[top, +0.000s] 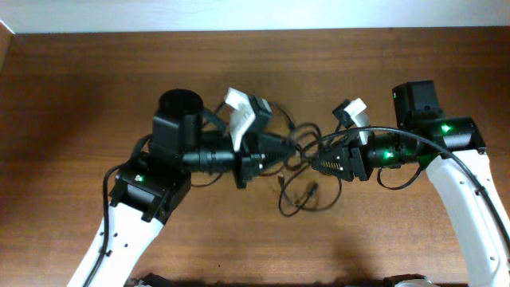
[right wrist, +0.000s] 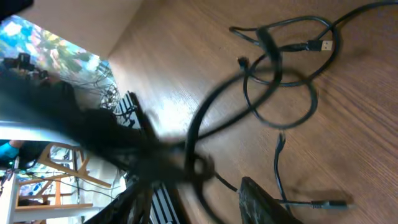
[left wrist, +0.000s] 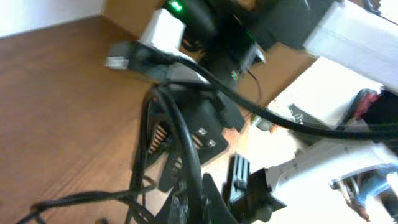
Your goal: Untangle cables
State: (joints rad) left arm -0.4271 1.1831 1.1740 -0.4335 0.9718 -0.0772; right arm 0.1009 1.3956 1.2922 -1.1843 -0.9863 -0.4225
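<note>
A tangle of thin black cables lies on the wooden table between my two arms. My left gripper reaches in from the left; in the left wrist view it is shut on a black cable that rises in a slack loop from its jaws. My right gripper reaches in from the right. In the right wrist view its fingers stand partly open, with a blurred black cable passing between them. Looped cables with a USB plug lie on the table beyond.
The brown wooden table runs to a pale wall at the back. The two wrists are close together at the centre. A loose cable end lies just in front of the tangle.
</note>
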